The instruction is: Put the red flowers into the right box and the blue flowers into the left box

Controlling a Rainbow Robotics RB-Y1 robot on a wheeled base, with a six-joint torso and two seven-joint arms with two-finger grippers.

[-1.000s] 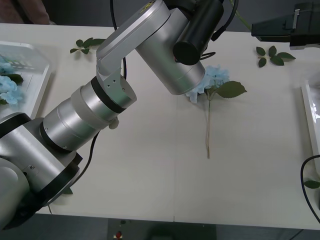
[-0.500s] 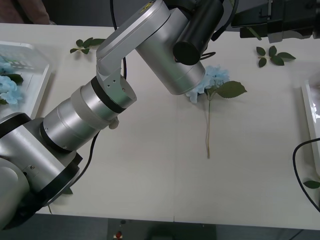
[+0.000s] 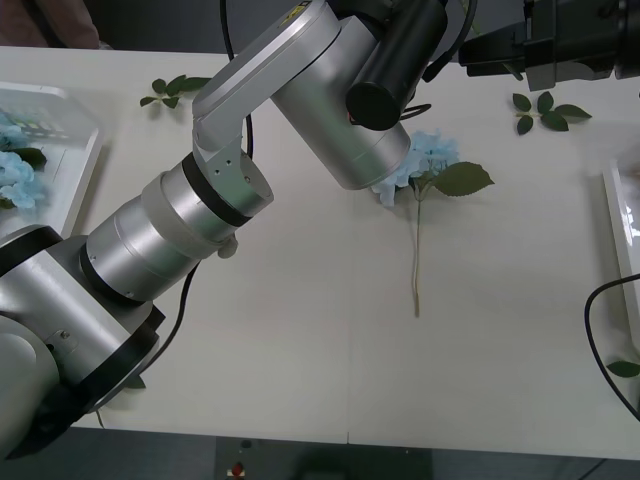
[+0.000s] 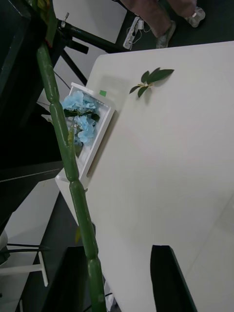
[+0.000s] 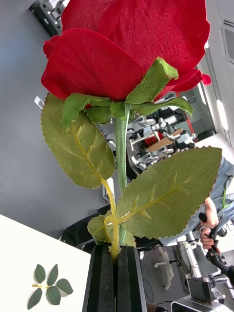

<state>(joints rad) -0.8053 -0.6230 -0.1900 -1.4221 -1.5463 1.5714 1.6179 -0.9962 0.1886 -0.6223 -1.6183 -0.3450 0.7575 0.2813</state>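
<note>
A red flower [image 5: 131, 44] with green leaves stands above my left gripper [image 5: 115, 278], whose black fingers are shut on its stem. That gripper is raised beyond the table's far edge, at the end of the silver left arm [image 3: 300, 90]. My right gripper [image 4: 117, 258] is open, and a thick green stem [image 4: 68, 161] runs between its fingers, close to one of them. The right arm's black wrist [image 3: 570, 35] hovers at the far right. One blue flower [image 3: 425, 160] lies mid-table, stem toward me. The left box [image 3: 85, 165] holds blue flowers [image 4: 80, 105]. The right box [image 3: 618, 230] sits at the right edge.
Leaf-only green sprigs lie at the far left [image 3: 175, 88] and far right [image 3: 545, 110] of the table. A loose leaf [image 3: 625, 368] rests near the right front. The left arm's bulk covers the table's near-left part. A black cable [image 3: 600, 330] loops at the right edge.
The right arm's wrist has moved left along the table's far edge toward the raised left gripper. The left arm and the blue flower on the table have stayed put.
</note>
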